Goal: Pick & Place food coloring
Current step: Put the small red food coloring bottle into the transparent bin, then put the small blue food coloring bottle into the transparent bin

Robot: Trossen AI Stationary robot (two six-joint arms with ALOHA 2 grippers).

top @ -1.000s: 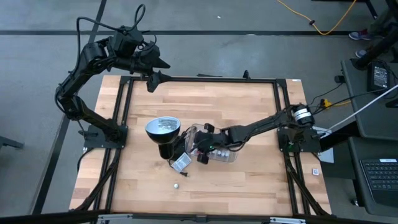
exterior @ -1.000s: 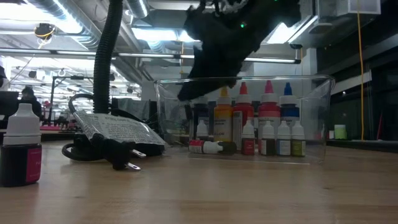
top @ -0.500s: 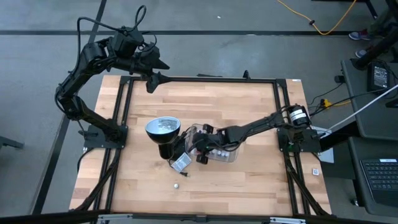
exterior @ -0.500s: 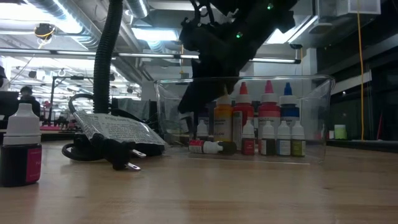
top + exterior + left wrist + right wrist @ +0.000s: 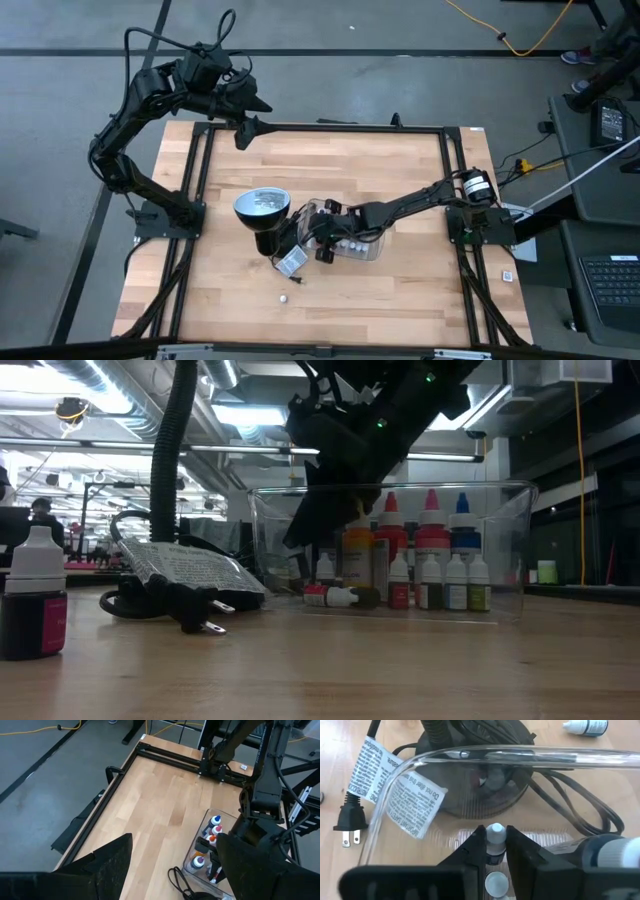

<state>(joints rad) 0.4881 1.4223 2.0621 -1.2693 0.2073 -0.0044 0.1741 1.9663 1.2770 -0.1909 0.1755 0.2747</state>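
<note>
Right tool (image 5: 495, 851) reaches down inside the clear tray (image 5: 372, 250), fingers (image 5: 472, 852) pinching a small white-capped bottle (image 5: 495, 834) between them. In the low view the remaining food coloring bottles (image 5: 432, 560) stand upright in rows inside the tray, one lying on its side (image 5: 332, 596) on the tray floor. A loose bottle (image 5: 34, 600) with a white cap and dark body stands on the desk (image 5: 400, 290), well apart from the tray, about 7 o'clock from it in the high view. Lamp (image 5: 262, 208) sits just beside the tray at 9 o'clock, its plug and tagged cord (image 5: 185, 610) on the desk. Left tool (image 5: 243, 130) hangs over the desk's edge at 11 o'clock, fingers spread.
</note>
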